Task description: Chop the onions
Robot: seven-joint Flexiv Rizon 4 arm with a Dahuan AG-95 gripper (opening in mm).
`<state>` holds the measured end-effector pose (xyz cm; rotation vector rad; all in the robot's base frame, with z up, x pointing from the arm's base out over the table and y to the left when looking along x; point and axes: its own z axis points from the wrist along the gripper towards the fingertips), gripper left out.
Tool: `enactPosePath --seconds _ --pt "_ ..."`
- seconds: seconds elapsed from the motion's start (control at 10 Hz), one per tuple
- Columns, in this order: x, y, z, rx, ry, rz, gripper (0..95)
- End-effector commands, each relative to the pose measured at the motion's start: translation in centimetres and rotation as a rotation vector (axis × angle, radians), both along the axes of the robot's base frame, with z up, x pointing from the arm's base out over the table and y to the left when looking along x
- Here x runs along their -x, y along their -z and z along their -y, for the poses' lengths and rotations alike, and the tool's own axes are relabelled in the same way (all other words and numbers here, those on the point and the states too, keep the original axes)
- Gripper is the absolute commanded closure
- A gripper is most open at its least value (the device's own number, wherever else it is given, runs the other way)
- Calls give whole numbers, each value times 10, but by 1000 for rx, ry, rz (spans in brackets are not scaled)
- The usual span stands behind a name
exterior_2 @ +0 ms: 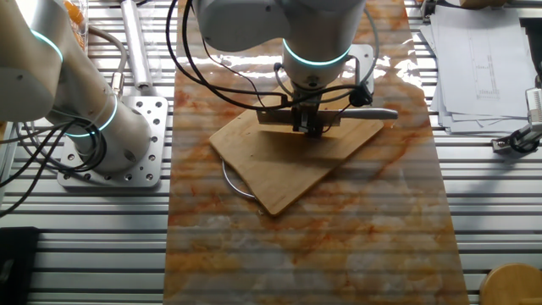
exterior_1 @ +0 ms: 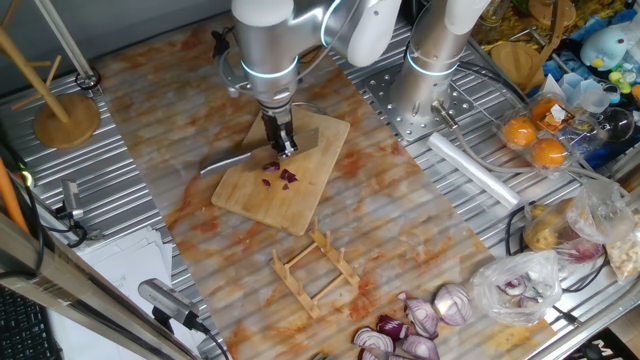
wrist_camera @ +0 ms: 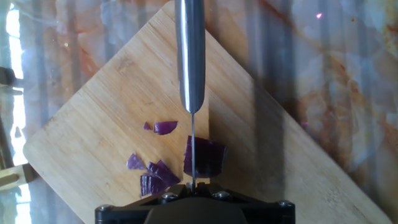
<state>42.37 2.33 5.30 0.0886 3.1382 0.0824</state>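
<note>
Onions [wrist_camera: 186, 163] are lying in a small dark purple cluster on the board [wrist_camera: 93, 124], toward its middle, with bare wood showing all round them. No brand or writing is readable anywhere. My gripper [exterior_1: 281, 142] is clamping a knife [wrist_camera: 190, 56] and holding it over the pieces; in the hand view the blade's thin edge is crossing the largest chunk, the steel handle running straight away from me toward a board corner. The pieces are scattering crosswise to the blade, with no clear long axis. The board is sitting cornerwise on the marbled mat [exterior_1: 420, 230], its edges well inside it. A wooden rack [exterior_1: 318, 270] is standing near the board's corner.
</note>
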Motion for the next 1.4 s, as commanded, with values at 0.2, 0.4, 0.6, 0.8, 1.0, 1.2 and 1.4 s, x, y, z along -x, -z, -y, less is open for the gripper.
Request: enactPosePath --seconds 0.2,0.4,0.6,0.8,1.0,1.2,1.4 --pt "0 0 1 4 -1 2 950" --pt "0 0 1 4 -1 3 950" --pt "0 1 1 4 -1 1 950" --pt "0 2 1 4 -1 1 950" --pt "-1 -1 1 5 0 -1 950" --pt "-1 -2 1 3 4 10 950" --pt "-2 -10 1 10 8 22 950"
